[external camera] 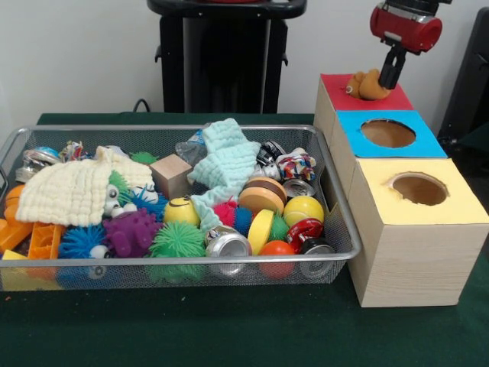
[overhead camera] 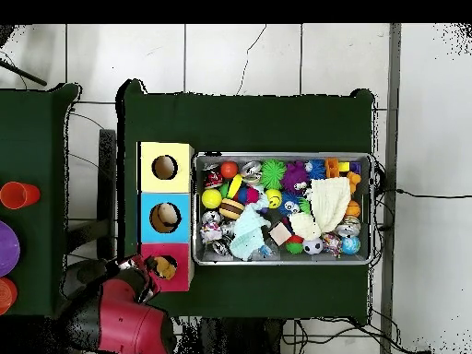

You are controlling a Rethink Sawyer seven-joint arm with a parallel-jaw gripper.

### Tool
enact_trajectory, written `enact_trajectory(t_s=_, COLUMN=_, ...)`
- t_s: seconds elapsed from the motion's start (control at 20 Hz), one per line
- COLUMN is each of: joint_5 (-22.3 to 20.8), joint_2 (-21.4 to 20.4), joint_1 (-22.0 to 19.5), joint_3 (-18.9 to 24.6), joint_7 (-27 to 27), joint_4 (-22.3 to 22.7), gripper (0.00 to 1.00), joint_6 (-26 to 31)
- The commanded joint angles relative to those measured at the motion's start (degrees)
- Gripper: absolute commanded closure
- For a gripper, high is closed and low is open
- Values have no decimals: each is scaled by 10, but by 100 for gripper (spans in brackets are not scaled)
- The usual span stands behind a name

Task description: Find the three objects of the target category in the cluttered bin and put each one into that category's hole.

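The gripper (external camera: 380,82) sits over the red box (external camera: 365,92) — its fingers closed on an orange plush toy (external camera: 367,86) at the box's hole. Blue box (external camera: 389,134) and yellow box (external camera: 419,189) stand alongside. The wire bin (external camera: 176,264) holds cans, balls and cloths.

One wire-mesh bin (external camera: 15,145) holds the clutter. Three wooden boxes stand beside it: one red-topped (external camera: 336,88), one blue-topped (external camera: 348,126), one yellow-topped (external camera: 374,199), each with one hole. The bin contains two knitted cloths, cream (external camera: 69,191) and mint (external camera: 225,160); one wooden cube (external camera: 170,174); at least three crushed cans, one of them silver (external camera: 227,245).
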Motion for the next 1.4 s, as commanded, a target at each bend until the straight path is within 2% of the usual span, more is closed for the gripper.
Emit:
enact_trajectory(t_s=0.05, joint_5=-8, joint_2=6, joint_1=-31, joint_3=83, joint_7=83, joint_4=57, gripper=100, joint_6=-51)
enact_trajectory(t_s=0.35, joint_5=-29, joint_2=-2, joint_1=-76, joint_3=131, joint_7=88, joint_4=98, gripper=100, joint_6=-126)
enact_trajectory(t_s=0.8, joint_5=-61, joint_2=2, joint_1=-118, joint_3=154, joint_7=83, joint_4=144, gripper=100, joint_6=-167)
enact_trajectory(t_s=1.1, joint_5=-59, joint_2=-4, joint_1=-115, joint_3=144, joint_7=80, joint_4=144, gripper=100, joint_6=-156)
enact_trajectory(t_s=1.2, joint_5=-65, joint_2=-6, joint_1=-121, joint_3=150, joint_7=85, joint_4=153, gripper=100, joint_6=-171)
enact_trajectory(t_s=1.4, joint_5=-54, joint_2=-4, joint_1=-109, joint_3=141, joint_7=83, joint_4=143, gripper=100, joint_6=-155)
